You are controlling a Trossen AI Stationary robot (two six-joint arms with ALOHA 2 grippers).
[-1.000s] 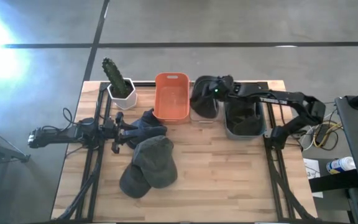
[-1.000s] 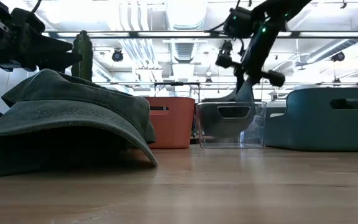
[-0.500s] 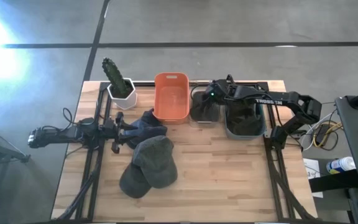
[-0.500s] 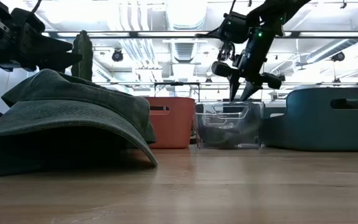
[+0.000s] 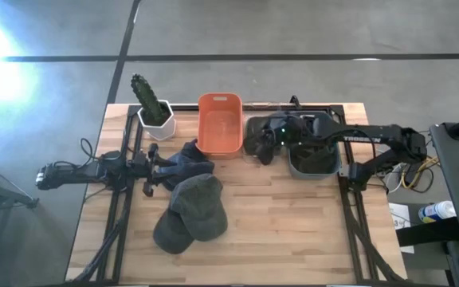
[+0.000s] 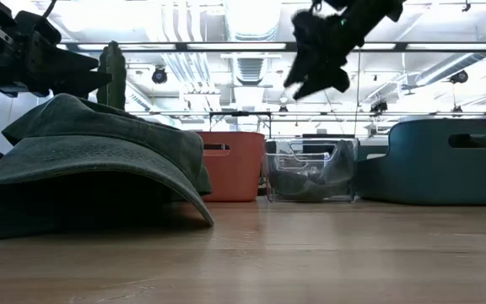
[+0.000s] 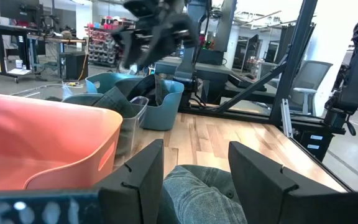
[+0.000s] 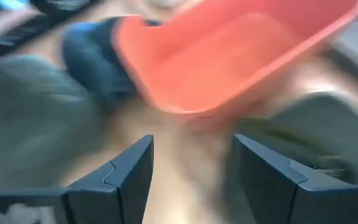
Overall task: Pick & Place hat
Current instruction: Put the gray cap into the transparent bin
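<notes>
Two olive green hats (image 5: 199,206) (image 5: 172,233) lie brim-down on the wooden table, in front of a blue denim hat (image 5: 188,158). My left gripper (image 5: 159,166) rests open at the table's left, and the denim hat (image 7: 197,193) lies just ahead of and below its fingers. My right gripper (image 5: 268,143) hangs open and empty above the clear bin (image 6: 310,173). A dark hat (image 5: 257,131) lies in that bin. Another dark hat (image 5: 315,159) lies in the teal bin (image 6: 437,160).
An orange bin (image 5: 220,123) stands left of the clear bin along the table's far edge. A potted cactus (image 5: 151,104) stands at the far left corner. Bare wood stretches across the near right part of the table (image 5: 293,231).
My right gripper has opened and let go of the dark hat, which has dropped into the clear bin. The gripper has then risen well above the bin and come a little toward the table's near edge.
</notes>
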